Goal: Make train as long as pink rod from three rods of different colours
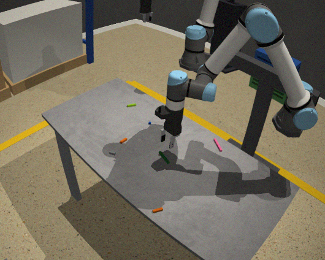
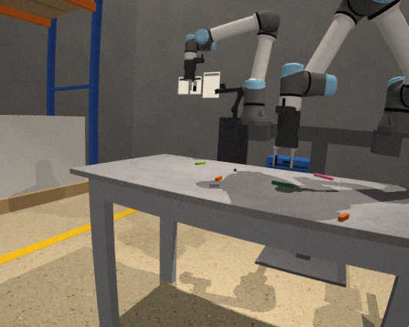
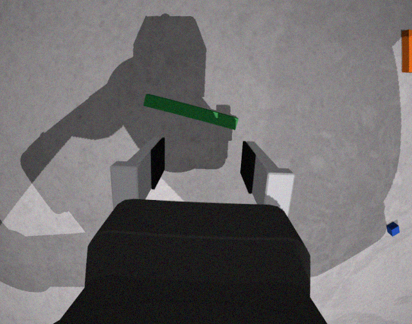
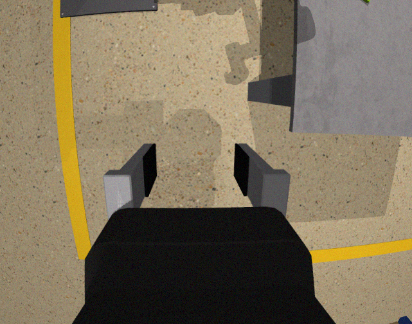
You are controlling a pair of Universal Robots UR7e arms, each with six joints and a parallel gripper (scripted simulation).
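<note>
The pink rod point(image 1: 217, 145) point(image 2: 323, 176) lies near the arms' side of the table. My left gripper point(image 1: 167, 141) point(image 2: 283, 163) point(image 3: 203, 155) is open and empty above the table, close to the green rod point(image 1: 164, 157) point(image 2: 282, 184) point(image 3: 190, 110). A blue rod point(image 1: 149, 122) point(image 2: 234, 170) point(image 3: 393, 229), a lime rod point(image 1: 131, 105) point(image 2: 200, 163) point(image 4: 367, 0), a grey rod point(image 1: 112, 153) point(image 2: 214, 186) and an orange rod point(image 1: 123, 140) point(image 2: 218, 178) point(image 3: 409, 51) lie apart. A second orange rod point(image 1: 157, 210) point(image 2: 343, 217) lies near the front edge. My right gripper point(image 1: 147, 18) point(image 2: 194, 88) point(image 4: 195, 160) is open and empty.
The grey table point(image 1: 81, 113) point(image 2: 141, 170) point(image 4: 355, 87) bears all the rods, none touching another. The right gripper hangs high over the floor point(image 4: 184, 76), beyond the table's edge. Arm shadows darken the table's middle, around the green and grey rods.
</note>
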